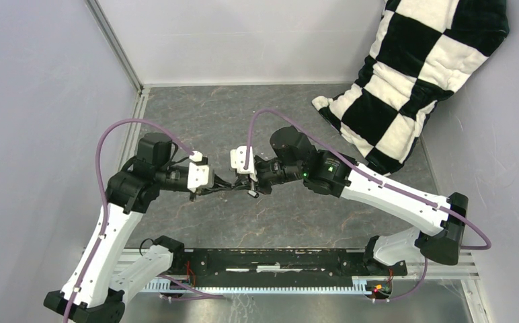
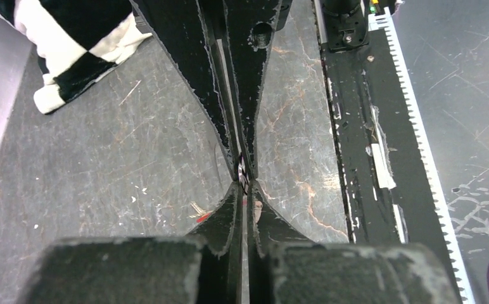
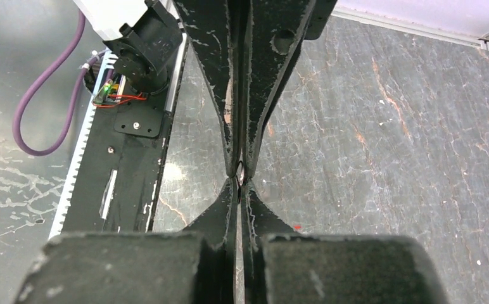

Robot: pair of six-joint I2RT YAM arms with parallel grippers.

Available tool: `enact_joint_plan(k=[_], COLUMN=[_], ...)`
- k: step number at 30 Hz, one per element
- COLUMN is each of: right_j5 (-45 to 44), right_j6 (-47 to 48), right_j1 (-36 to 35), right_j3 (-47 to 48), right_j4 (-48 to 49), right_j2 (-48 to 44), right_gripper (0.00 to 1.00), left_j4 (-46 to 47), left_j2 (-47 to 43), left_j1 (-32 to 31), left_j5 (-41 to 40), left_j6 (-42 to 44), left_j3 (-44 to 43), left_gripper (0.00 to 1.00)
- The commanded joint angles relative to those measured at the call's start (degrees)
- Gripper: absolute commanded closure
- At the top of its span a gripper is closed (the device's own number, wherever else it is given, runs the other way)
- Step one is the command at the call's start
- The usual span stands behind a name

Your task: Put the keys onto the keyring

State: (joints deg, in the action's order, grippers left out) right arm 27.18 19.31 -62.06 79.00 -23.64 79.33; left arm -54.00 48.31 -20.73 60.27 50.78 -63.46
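Both arms meet tip to tip above the middle of the dark table [image 1: 243, 114]. My left gripper [image 1: 233, 187] [image 2: 244, 187] is shut, and so is my right gripper [image 1: 249, 188] [image 3: 240, 183]. A small piece of shiny metal, which I take for the keyring [image 2: 242, 172] [image 3: 241, 170], is pinched where the two pairs of tips touch. I see it edge-on and most of it is hidden by the fingers. One of the keys shows as a tiny red speck [image 2: 203, 217] [image 3: 297, 227] in the air just below the grippers. The black key does not show.
A black-and-white chequered cushion [image 1: 418, 74] [image 2: 71, 50] leans in the far right corner. A black toothed rail [image 1: 277, 262] [image 2: 356, 126] [image 3: 121, 158] runs along the near edge between the arm bases. Grey walls close in the left, back and right.
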Motion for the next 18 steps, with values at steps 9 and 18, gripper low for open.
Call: enact_joint_plan(k=[9, 18], right_j5=[6.7, 1.8], right_j6=[2.1, -1.8], right_j1=[-0.5, 1.8], right_j3=[3.1, -3.1], right_j4=[0.1, 7.6], right_j2=[-1.0, -7.8], right_gripper=[0.88, 0.36], left_j4=[-0.2, -0.2], left_j2=[2.8, 2.9], left_j1=[-0.1, 0.0], left_j5=[5.2, 5.6], left_j6=[-5.4, -4.6], left_j3=[-4.9, -4.9], left_gripper=[0.98, 0.98])
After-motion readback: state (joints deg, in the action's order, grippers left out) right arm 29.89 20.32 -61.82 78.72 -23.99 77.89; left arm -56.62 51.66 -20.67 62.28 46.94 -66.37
